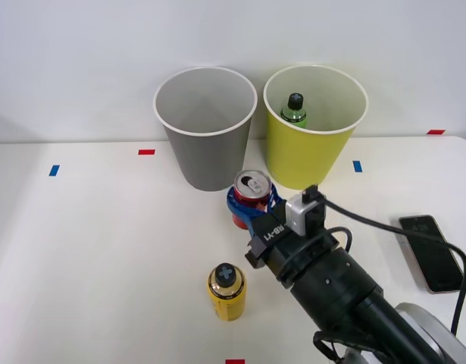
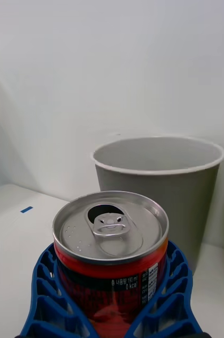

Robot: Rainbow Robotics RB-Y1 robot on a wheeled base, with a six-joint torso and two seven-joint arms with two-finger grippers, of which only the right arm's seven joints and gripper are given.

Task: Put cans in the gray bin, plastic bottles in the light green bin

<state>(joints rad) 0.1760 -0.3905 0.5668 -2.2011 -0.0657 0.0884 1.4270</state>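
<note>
1. The right gripper is closed around a small red can; in the wrist view its blue ribbed fingers wrap both sides of the can, hugging its middle

2. The can stands upright in the grip near the centre of the white table, just in front of the two bins. Whether its base touches the table cannot be told

3. The gray bin stands at about eleven o'clock from the can, close by. The light green bin stands at about one o'clock, with a green bottle already inside it

4. The step in hand looks like carrying the can to the gray bin. To do it well, raise the can above the white rim before moving across, so that it does not knock the bin wall

5. Hold the can upright and centre it over the bin's pale inside before letting go. Steer toward eleven o'clock, away from the green bin

6. The can has a silver top with a pull tab and an open mouth. Small raised dots sit on the lid

7. Its side is red with a dark band and small white print

8. A yellow bottle with a black cap marked by a blue cross stands at about seven o'clock from the can, well apart, waiting for the green bin
</note>
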